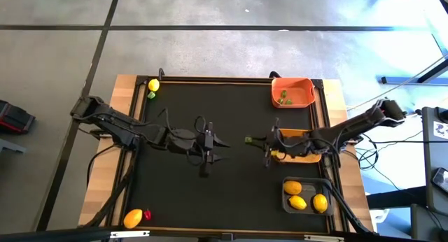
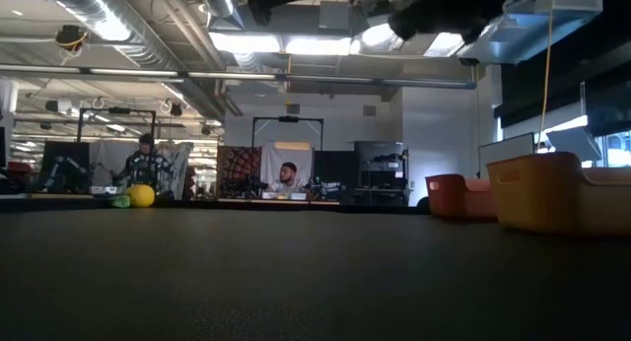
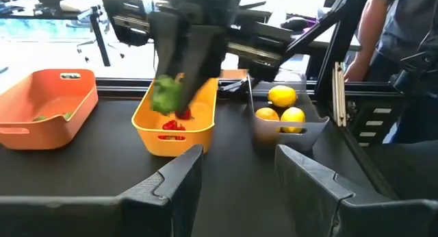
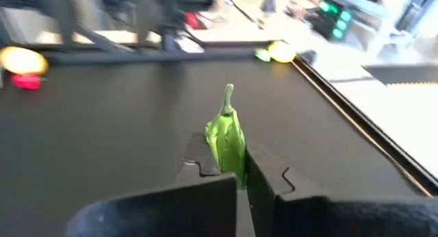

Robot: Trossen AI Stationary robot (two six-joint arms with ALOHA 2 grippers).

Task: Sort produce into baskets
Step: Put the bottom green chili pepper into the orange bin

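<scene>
Black mat [image 1: 231,193]: green piece [image 4: 226,135] between right fingers [image 4: 263,170].

1. Large open robotics lab or workshop, industrial in build.
2. Exposed silver ceiling ducts and pipes [image 2: 148,26] overhead, with long bright strip lights [image 2: 296,43] between them.
3. Bare grey concrete floor [image 1: 210,53] crossed by dark seam lines.
4. Black-matted work table with pale wooden edges [image 1: 124,116], cables trailing off its sides.
5. Long benches in the background loaded with equipment and dark monitors [image 2: 380,178].
6. Seated person at a far bench [image 2: 287,175], another person standing farther off [image 2: 146,164].
7. Black metal frame stand [image 2: 287,144] behind the seated person.
</scene>
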